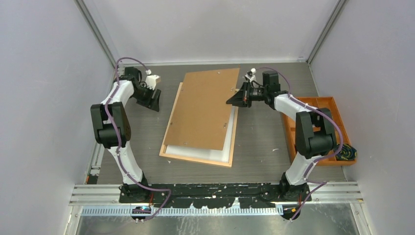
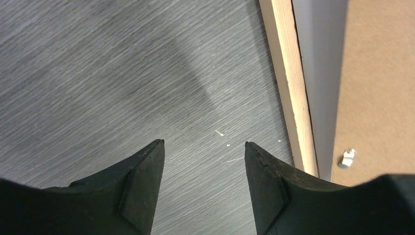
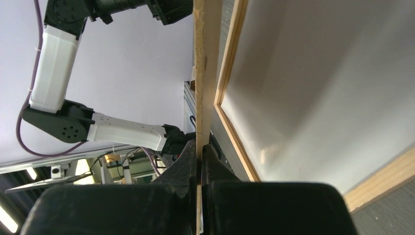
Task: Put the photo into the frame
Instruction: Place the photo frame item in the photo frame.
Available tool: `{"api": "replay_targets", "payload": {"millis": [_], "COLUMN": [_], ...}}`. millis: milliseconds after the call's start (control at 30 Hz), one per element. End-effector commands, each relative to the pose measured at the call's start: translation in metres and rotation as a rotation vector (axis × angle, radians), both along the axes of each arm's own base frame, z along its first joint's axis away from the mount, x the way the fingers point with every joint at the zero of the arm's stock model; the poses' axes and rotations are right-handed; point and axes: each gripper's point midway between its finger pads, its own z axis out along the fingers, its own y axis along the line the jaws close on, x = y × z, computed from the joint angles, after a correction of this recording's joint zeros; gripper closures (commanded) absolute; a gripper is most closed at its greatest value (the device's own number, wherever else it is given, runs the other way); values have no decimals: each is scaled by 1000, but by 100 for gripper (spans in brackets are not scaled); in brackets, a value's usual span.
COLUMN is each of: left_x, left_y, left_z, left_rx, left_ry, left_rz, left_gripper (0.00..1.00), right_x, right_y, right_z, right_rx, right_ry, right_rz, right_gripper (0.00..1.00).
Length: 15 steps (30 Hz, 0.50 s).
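Right gripper [image 1: 231, 101] pinched the right edge of the frame's brown backing board, held up skewed above the frame [image 1: 195, 158]. Left gripper [image 2: 204, 143] spread, holding nothing, over the table [image 2: 98, 73] just left of the frame.

Robot laboratory test cell. Grey tabletop [image 1: 142, 142] enclosed by plain pale walls [image 1: 39, 73] and metal corner posts [image 1: 95, 29]. Cabled left arm [image 1: 110, 125] and right arm [image 1: 308, 134] bolted to an aluminium rail [image 1: 98, 196] at the near edge.
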Motion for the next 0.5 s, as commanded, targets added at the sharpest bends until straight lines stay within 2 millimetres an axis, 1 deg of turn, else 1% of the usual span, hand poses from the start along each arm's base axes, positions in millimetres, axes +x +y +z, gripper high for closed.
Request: {"api": "replay_targets", "payload": {"millis": [0,100,200,367,467], "left_x": [5,4,2,-4,-4], "left_y": [1,-1,-5,-18,-22], "left_z": [1,-5,-11,-20,-23], "left_rx": [27,44,62,101,113], "left_ry": [-53,-46,-45,-46,-50], "left_rz": [-89,-107,-136,-203,-221], "left_gripper": [38,39,39,39,39], "right_x": [2,-1,-8,-9,-8], "right_y": [5,4,1,2,2], "right_z": [25,12,0,-12,-20], "right_rx": [59,45,12,6,-2], "right_ry": [-109,-86,-51,-22,3], "right_rz": [81,97,112,115,114], "right_gripper": [99,99,99,99,99]}}
